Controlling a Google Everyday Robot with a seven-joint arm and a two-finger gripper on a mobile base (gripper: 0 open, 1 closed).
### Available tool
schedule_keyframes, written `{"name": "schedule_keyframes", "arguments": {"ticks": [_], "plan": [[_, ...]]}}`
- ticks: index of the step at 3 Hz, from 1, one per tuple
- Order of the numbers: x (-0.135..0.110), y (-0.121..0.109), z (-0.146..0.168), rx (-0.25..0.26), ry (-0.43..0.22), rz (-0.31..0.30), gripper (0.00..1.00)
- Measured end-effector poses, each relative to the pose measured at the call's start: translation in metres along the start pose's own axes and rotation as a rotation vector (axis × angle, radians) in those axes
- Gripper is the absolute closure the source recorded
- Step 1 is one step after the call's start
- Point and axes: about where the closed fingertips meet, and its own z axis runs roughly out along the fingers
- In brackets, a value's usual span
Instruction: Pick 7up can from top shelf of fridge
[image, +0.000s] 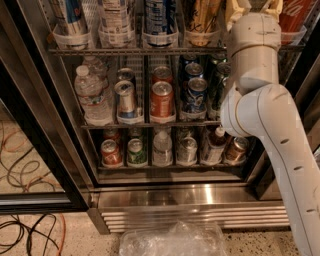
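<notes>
The fridge (47, 130) stands open in front of me, with a black frame and wire racks. Its top shelf (135, 50) carries tall cans in clear cup holders. My gripper (254, 6) is at the top edge of the view, at the top shelf, between a gold can (202, 15) and the red Coca-Cola can (295, 15). My white arm (260, 115) rises in front of the right side of the racks. A green can shows on the bottom rack. The holder behind my wrist is hidden.
Top shelf left holds a blue-white can (70, 15), a white text-covered can (115, 17) and a blue can (160, 15). Lower racks hold short cans and water bottles (90, 95). A steel louvred base (190, 212), a clear plastic bag (172, 240) and floor cables (22, 165) lie below.
</notes>
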Motion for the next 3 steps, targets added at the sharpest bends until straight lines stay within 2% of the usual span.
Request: {"name": "schedule_keyframes", "arguments": {"ticks": [2,3], "plan": [[-0.0022,0.0020,-0.0088,-0.010,-0.091,0.010,1.00],[-0.0027,0.0020,-0.0084,-0.009,-0.093,0.010,1.00]]}}
